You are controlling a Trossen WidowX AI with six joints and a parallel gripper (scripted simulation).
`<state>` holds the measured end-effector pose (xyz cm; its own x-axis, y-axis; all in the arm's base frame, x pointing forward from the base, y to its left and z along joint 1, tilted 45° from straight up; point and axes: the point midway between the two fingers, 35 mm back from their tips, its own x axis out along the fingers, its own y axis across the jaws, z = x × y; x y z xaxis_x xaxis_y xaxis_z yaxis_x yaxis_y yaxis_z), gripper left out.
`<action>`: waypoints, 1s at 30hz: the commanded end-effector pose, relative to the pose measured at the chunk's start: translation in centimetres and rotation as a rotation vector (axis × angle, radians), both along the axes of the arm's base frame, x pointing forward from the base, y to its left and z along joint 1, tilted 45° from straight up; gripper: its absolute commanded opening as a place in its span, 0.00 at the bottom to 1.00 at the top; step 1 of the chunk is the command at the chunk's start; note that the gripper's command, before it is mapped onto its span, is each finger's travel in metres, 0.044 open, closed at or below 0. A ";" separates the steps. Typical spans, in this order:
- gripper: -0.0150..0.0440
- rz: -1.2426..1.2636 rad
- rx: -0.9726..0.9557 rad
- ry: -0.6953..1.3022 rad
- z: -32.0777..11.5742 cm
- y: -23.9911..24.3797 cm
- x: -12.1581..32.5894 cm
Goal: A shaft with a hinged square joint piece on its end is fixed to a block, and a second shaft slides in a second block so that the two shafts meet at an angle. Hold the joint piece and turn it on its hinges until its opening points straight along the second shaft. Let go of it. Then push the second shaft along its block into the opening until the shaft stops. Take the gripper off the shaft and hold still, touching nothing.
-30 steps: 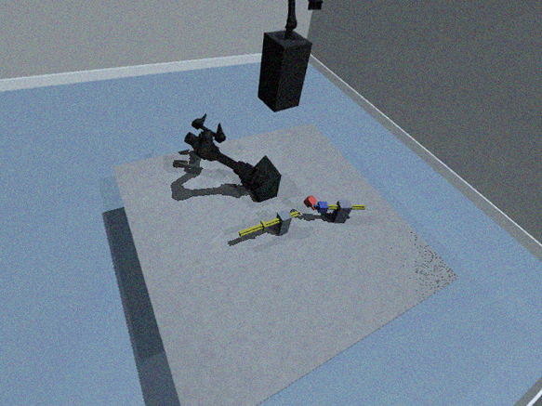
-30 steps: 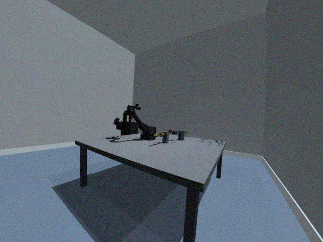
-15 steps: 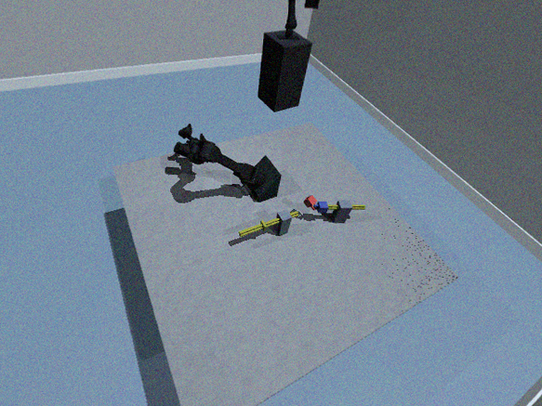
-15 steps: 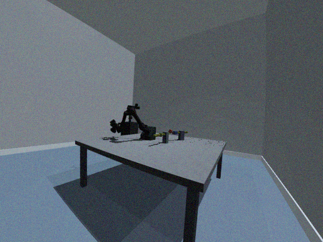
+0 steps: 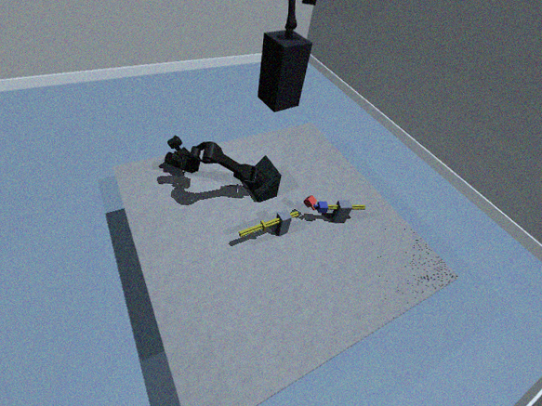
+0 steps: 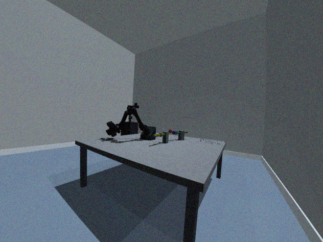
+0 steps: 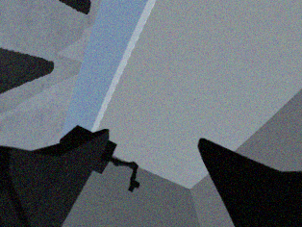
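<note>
The red square joint piece (image 5: 309, 202) (image 6: 170, 130) is the landmark here: it sits on the worktop's (image 5: 236, 308) (image 6: 166, 156) block side, held up off the surface, with its shadow below. Just beside it, on the side away from the arm's gripper, is a blue square hinge part (image 5: 322, 206) (image 6: 175, 132), and beyond that a yellow shaft with dark stripes (image 5: 357, 206) (image 6: 186, 132) runs through a grey upright block (image 5: 342, 210) (image 6: 181, 135).

On the other side of the joint piece, the second yellow striped shaft (image 5: 251, 231) (image 6: 157, 135) passes through its own grey block (image 5: 283, 223) (image 6: 165, 137). Its near end stops short of the joint piece, a gap between them, so the shafts are not joined. Whether the red opening points along this shaft cannot be told at this size.

Farther out, past the arm's dark base, the black gripper (image 7: 155, 138) is well apart from the joint piece, its fingers spread wide with nothing between them.

The step in hand looks like the first, reaching for the joint piece. The next move probably calls for swinging the arm round to it, fingers kept wide, lining them up across its sides without knocking the second shaft, then closing and turning it on its hinges.
</note>
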<state>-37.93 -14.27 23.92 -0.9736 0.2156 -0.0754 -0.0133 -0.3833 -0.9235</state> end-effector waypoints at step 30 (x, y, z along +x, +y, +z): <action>1.00 0.604 -0.682 0.096 10.5 -16.3 12.5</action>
